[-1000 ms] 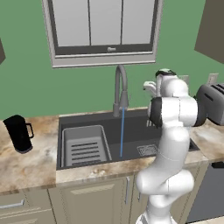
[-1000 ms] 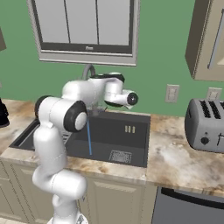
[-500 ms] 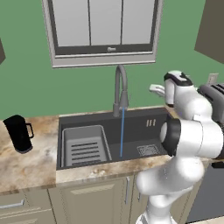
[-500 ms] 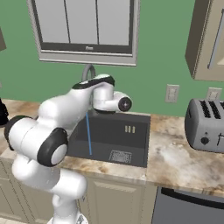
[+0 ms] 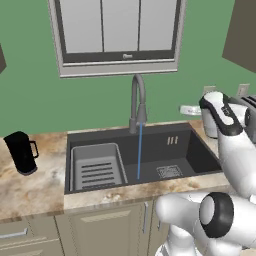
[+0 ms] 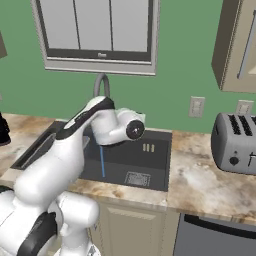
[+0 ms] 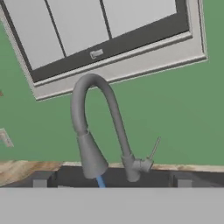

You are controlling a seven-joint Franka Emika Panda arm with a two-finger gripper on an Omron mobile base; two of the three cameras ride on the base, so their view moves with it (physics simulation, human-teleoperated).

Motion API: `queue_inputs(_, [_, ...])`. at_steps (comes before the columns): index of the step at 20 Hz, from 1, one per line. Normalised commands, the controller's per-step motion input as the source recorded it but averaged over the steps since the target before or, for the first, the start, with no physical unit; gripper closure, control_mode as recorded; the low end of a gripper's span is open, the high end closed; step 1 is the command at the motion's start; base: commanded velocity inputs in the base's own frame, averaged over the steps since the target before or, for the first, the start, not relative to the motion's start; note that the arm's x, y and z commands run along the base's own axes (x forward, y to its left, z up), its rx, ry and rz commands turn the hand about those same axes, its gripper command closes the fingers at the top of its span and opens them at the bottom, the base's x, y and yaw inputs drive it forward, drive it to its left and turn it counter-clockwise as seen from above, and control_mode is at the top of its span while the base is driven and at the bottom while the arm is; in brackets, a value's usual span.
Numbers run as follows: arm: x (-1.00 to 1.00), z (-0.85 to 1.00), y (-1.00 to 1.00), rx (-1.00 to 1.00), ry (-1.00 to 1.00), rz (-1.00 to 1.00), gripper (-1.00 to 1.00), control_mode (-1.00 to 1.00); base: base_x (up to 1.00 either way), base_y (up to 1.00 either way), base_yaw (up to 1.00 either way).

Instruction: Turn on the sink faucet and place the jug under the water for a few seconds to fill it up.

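At far left of the left base view we see the jug (image 5: 21, 152) upright on the counter (image 5: 35, 187), well apart from the sink (image 5: 195, 150). Center frame, water (image 5: 139, 152) runs straight down from the faucet (image 5: 136, 102) into the basin. At right, our gripper (image 5: 190, 110) hangs wide open, holding nothing, beside the faucet.
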Motion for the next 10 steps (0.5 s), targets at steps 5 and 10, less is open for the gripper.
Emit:
queue_inputs(5, [-0.94, 0.15, 0.56, -0.32, -0.27, 0.23, -1.0, -1.0, 0.0, 0.0, 0.0])
queue_inputs(10, [-0.65, 0.31, 0.87, -0.37, -0.23, 0.31, -1.0, -1.0, 0.0, 0.0, 0.0])
